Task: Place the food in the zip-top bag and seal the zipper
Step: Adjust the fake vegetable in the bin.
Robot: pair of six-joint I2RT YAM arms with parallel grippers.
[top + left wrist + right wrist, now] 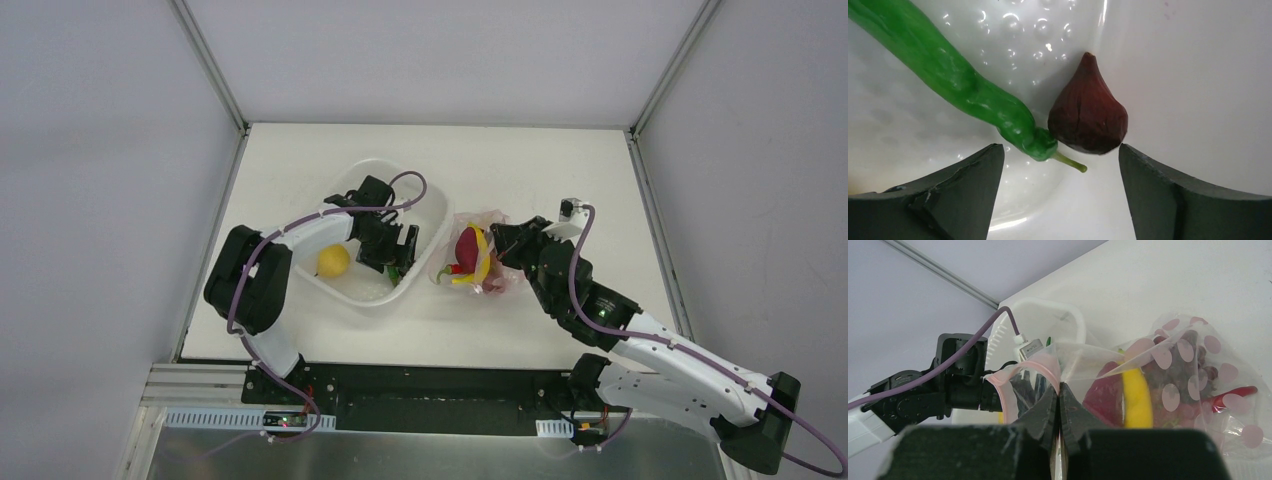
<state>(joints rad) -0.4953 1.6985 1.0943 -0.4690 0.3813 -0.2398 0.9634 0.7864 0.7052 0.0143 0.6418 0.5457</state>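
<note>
In the left wrist view a green chili [963, 85] and a dark red pointed fruit [1088, 112] lie side by side on the tub floor. My left gripper [1060, 150] hangs open just above them, touching neither. A round yellow fruit [333, 261] sits in the tub's left part. The zip-top bag [492, 222] lies right of the tub, holding a banana [1138, 400], a dark red piece [1105, 395], grapes [1188, 375] and a red chili [1233, 392]. My right gripper [1059, 387] is shut on the bag's mouth edge beside the pink zipper [1040, 362], holding the mouth up towards the tub.
The white tub [430, 205] stands mid-table with the left arm reaching into it. The bag's mouth faces the tub's right wall [1068, 325]. Grey enclosure walls [100, 150] border the white table [560, 170] on three sides.
</note>
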